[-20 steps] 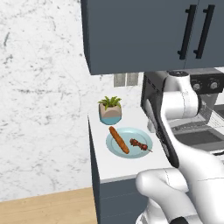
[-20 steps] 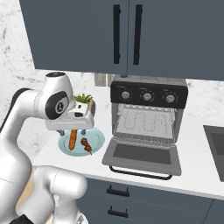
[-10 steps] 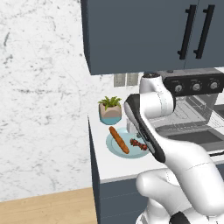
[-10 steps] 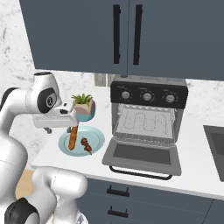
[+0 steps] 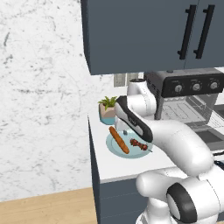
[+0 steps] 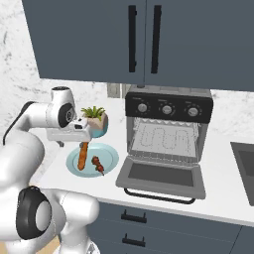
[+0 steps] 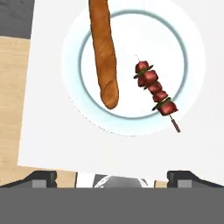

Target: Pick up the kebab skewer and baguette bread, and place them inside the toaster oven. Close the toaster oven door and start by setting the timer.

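Pickup step in hand: gripper (image 7: 112, 177) held spread, empty, above plate (image 7: 188, 94); kebab skewer (image 7: 155, 92) and baguette bread (image 7: 104, 52) untouched; descent onto baguette bread needed next

The baguette bread (image 7: 104, 52) is a long, thin, orange-brown loaf with a round end. It lies flat on a round pale blue plate (image 7: 188, 105). The kebab skewer (image 7: 155, 92) lies flat on the same plate, just beside the bread and not touching it. It is a thin stick with small dark red meat chunks and is shorter than the bread. The toaster oven (image 6: 168, 130) is a dark grey box with three round knobs, standing near the plate. The toaster oven door (image 6: 161, 176) hangs down open, so the wire rack inside shows.
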You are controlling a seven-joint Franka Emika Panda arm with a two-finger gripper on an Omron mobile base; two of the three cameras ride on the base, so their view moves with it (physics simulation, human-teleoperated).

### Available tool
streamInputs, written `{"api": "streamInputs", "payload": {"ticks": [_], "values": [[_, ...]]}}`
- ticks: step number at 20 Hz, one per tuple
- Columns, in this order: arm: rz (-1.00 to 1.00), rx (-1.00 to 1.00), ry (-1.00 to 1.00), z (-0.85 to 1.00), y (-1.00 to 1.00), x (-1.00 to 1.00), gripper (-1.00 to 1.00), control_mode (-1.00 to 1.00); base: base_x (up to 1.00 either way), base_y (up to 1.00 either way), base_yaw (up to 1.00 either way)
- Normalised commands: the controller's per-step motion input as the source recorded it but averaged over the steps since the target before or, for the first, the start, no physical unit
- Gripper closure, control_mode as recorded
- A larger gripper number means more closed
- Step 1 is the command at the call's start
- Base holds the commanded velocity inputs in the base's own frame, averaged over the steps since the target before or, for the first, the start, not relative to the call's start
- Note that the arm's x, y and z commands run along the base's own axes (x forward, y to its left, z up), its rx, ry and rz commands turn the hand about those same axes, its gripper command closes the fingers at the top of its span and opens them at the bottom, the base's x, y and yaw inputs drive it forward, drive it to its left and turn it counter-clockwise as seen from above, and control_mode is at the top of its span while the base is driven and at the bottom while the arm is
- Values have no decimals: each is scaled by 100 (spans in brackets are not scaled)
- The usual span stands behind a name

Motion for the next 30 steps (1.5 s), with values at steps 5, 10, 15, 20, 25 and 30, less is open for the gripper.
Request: {"api": "streamInputs", "payload": {"ticks": [5,10,15,20,25,30], "values": [[-17,3,-4,-49,10,42,-100,-100,0,0,0],[-12,2,-8,-55,2,43,-100,-100,0,0,0],[-5,1,-26,-42,0,16,-100,-100,0,0,0],[6,0,4,-12,0,13,-100,-100,0,0,0],[10,0,15,-9,0,23,-100,-100,0,0,0],[9,0,2,-42,6,31,-100,-100,0,0,0]]}}
